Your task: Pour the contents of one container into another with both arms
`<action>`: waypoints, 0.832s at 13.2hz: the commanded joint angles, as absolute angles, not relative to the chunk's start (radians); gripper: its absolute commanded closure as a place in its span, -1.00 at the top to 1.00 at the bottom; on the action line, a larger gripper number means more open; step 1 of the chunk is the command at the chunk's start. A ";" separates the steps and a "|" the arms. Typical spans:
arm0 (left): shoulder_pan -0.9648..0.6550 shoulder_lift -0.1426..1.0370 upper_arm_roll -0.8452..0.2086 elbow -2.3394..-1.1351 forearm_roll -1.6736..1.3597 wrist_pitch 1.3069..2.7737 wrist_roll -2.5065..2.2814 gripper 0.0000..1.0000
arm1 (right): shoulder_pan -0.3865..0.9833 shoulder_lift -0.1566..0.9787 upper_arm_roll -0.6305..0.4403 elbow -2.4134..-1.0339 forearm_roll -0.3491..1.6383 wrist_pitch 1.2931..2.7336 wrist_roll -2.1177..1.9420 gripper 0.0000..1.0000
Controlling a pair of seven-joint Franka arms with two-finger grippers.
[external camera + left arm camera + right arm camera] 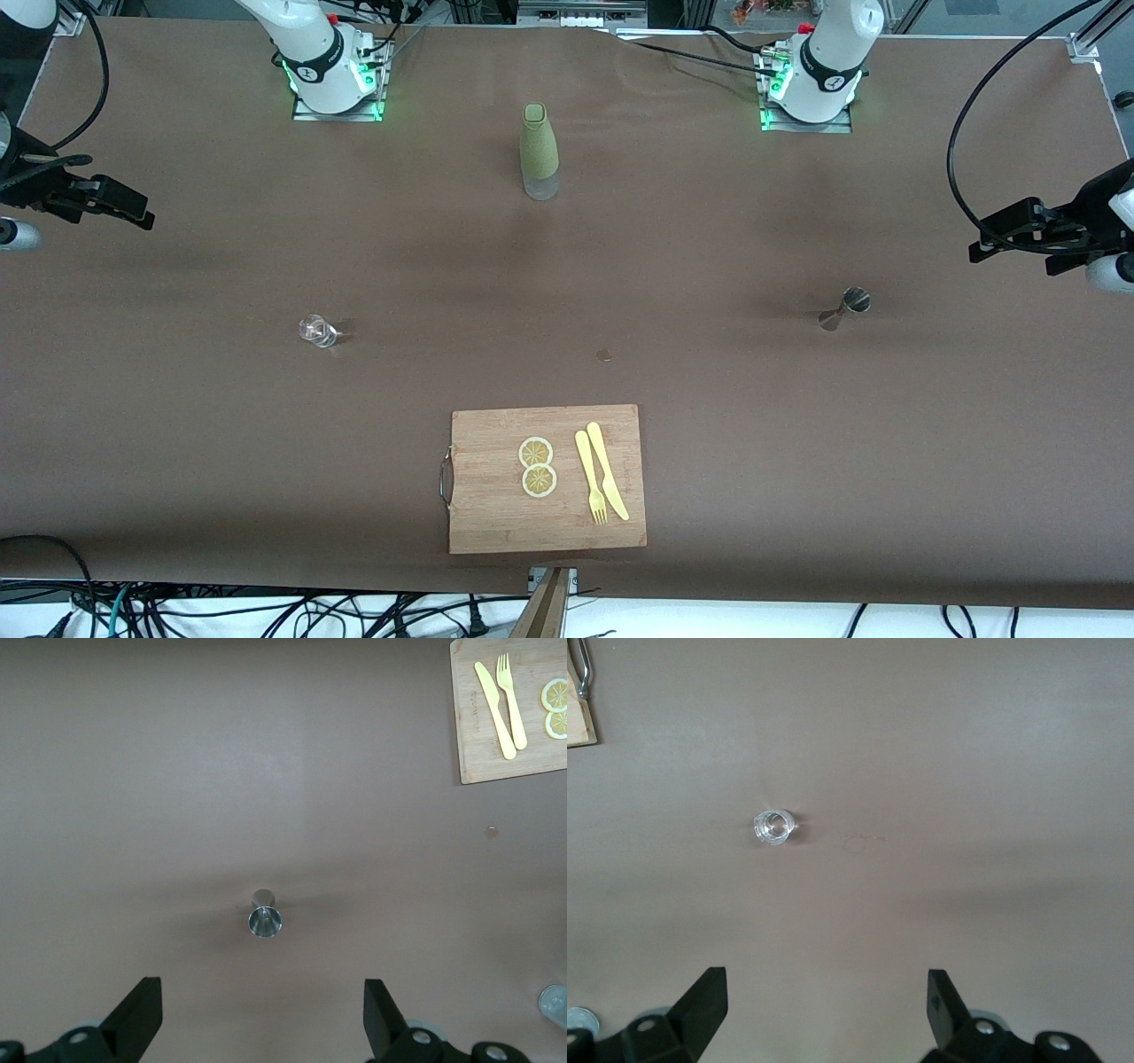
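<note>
A tall green-sleeved bottle (539,151) stands on the brown table between the two arm bases. A small clear glass (317,330) sits toward the right arm's end; in the right wrist view the glass (773,827) lies well ahead of my open right gripper (824,1005). A metal jigger (846,307) stands toward the left arm's end; in the left wrist view the jigger (265,920) is just ahead of my open left gripper (261,1019). The right gripper (133,206) and left gripper (988,241) hover high over the table's two ends, holding nothing.
A wooden cutting board (496,514) lies near the table's front edge, nearer the front camera than the bottle. It carries two lemon slices (537,466), a yellow fork (590,477) and a yellow knife (608,470). Cables hang off the table's edges.
</note>
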State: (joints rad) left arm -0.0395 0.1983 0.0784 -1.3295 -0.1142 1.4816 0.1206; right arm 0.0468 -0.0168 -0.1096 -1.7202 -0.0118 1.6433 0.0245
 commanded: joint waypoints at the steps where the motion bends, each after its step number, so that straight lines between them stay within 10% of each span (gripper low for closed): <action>1: -0.041 0.213 0.071 -1.304 -0.081 1.477 0.100 1.00 | 0.041 -0.008 -0.106 -1.697 -0.009 1.623 0.035 1.00; 11: -0.038 0.219 0.071 -1.304 -0.080 1.479 0.104 1.00 | 0.041 -0.006 -0.106 -1.697 -0.009 1.629 0.035 1.00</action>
